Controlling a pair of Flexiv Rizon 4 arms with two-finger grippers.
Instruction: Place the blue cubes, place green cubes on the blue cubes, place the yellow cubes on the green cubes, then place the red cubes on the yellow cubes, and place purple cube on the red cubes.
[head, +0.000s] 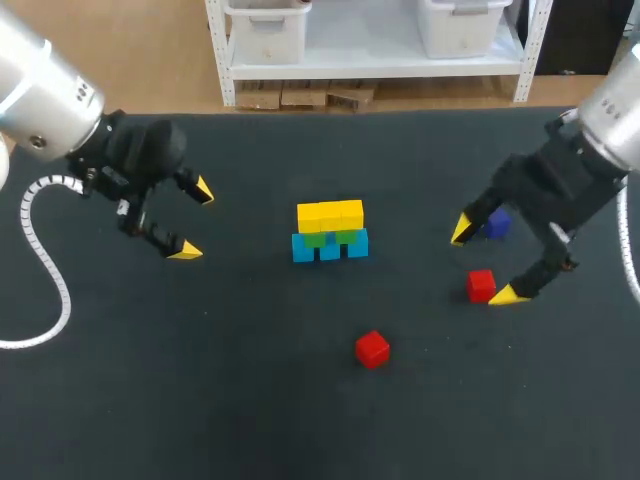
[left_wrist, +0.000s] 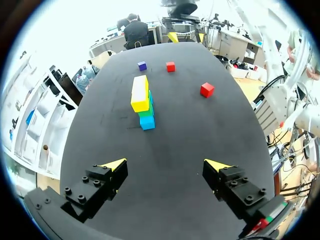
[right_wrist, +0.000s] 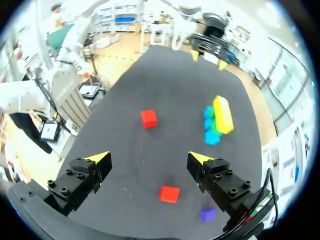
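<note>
A stack stands mid-table: blue cubes at the base, green cubes on them, yellow cubes on top. It also shows ahead of the left gripper, yellow cubes uppermost. One red cube lies in front of the stack. Another red cube sits under my right gripper, which is open, and shows between its fingers as the red cube. The purple cube is partly hidden behind the right gripper's fingers. My left gripper hovers open at the left, holding nothing.
The black table carries nothing else. The far red cube lies ahead of the right gripper, and the purple cube lies beside its finger.
</note>
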